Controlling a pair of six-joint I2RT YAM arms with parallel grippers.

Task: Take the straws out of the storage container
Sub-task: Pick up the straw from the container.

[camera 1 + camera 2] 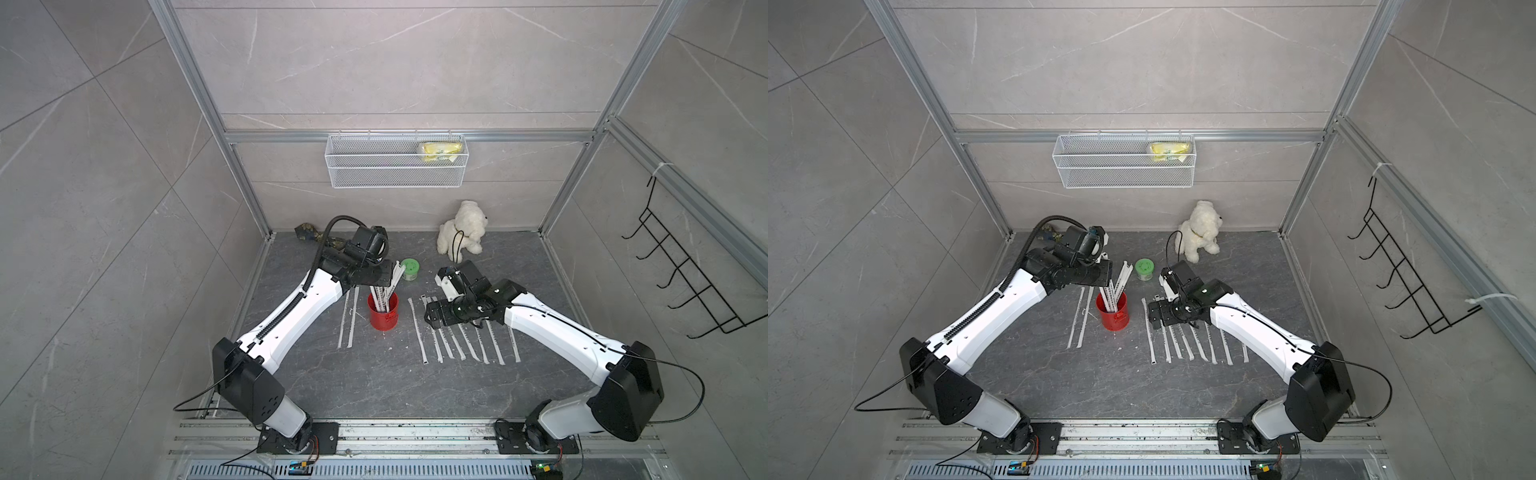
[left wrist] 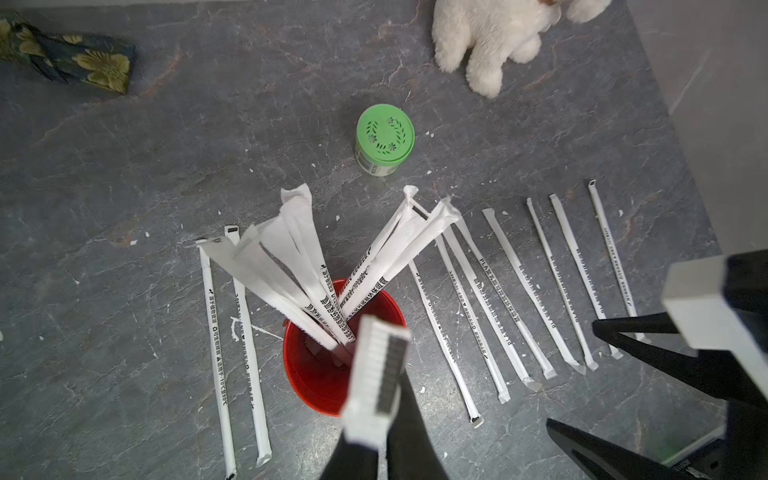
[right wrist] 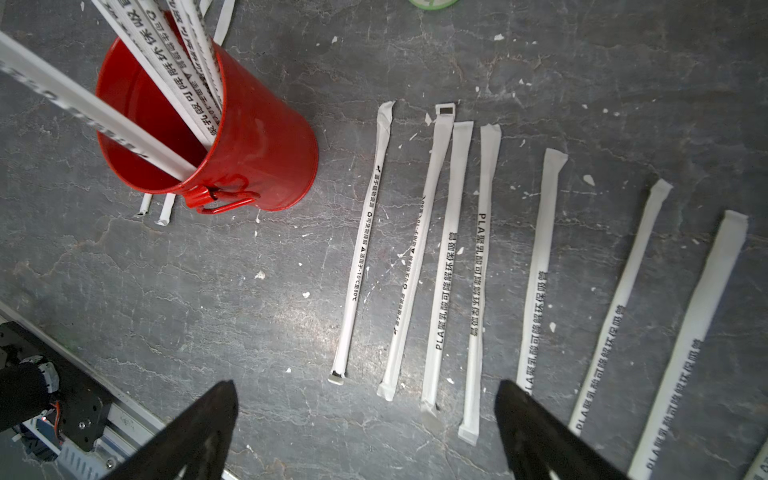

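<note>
The storage container, a red can (image 1: 383, 311) (image 3: 257, 158), stands upright mid-table with several straws (image 1: 384, 293) (image 2: 299, 257) fanning out of it. My left gripper (image 1: 387, 272) (image 2: 384, 399) hovers right above the can's mouth, shut on one straw (image 2: 380, 365) whose top end points at the wrist camera. Its lower end is hidden. Several more straws (image 1: 457, 340) (image 3: 444, 257) lie in a row right of the can, and two (image 1: 349, 320) lie left of it. My right gripper (image 1: 432, 313) (image 3: 365, 388) hangs open over the row's near end, holding nothing.
A green-lidded jar (image 1: 409, 269) (image 2: 385, 139) stands just behind the can. A white plush dog (image 1: 461, 228) sits at the back wall, a floral cloth (image 2: 70, 58) at the back left. A wire basket (image 1: 395, 178) with a yellow packet (image 1: 440, 150) hangs above.
</note>
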